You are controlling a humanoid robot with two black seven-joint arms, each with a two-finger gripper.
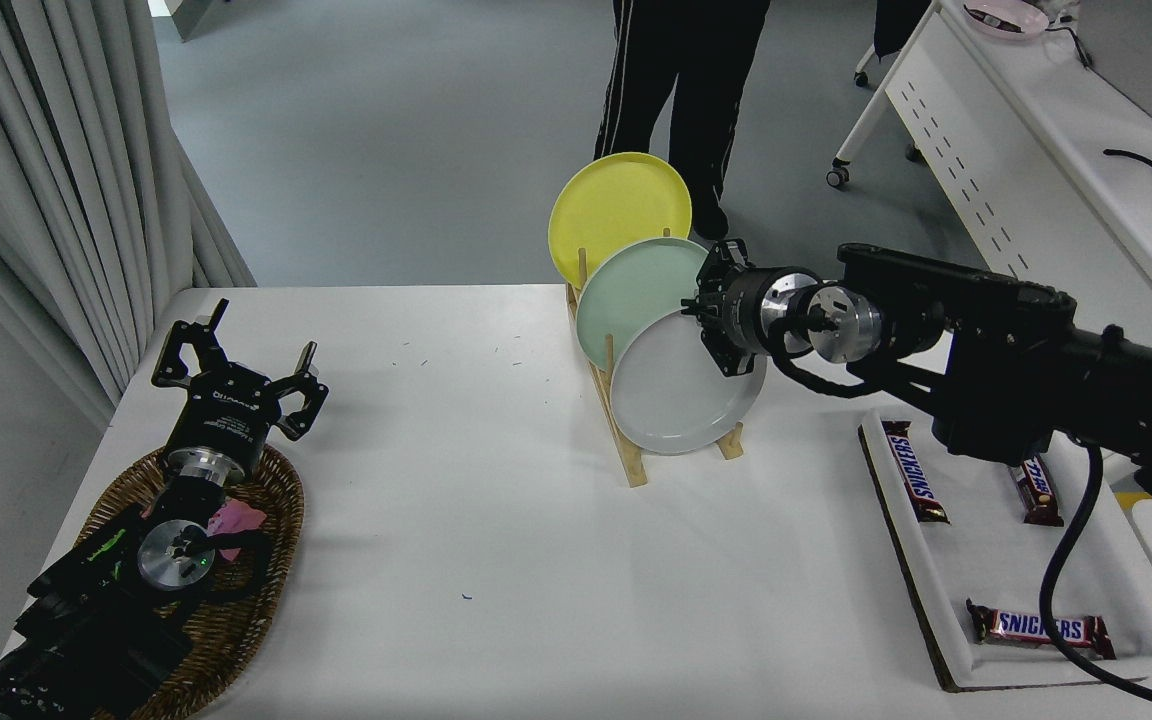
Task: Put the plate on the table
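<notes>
Broadly, the white worktop (pixel 496 560) fills most of the view, with a person's dark trouser legs (pixel 681 90) standing beyond its far edge. At the right, a white tray (pixel 976 560) holds three chocolate bars (pixel 1041 627). At the lower left, a wicker basket (pixel 266 530) sits under the parked left arm, whose left end effector (pixel 236 375) has its fingers spread apart.

Near the worktop's far middle stands a wooden rack (pixel 626 450) holding three plates upright in a row: a yellow plate (pixel 616 210) farthest back, a mint green plate (pixel 626 300) in the middle, and the light grey plate (pixel 671 400) at the front, its lower edge between the rack's pegs.

From the right, the right arm reaches across to the rack. Its right end effector (pixel 716 325) is at the upper right rim of the grey plate and looks clamped on that rim, with dark fingers on either face.
</notes>
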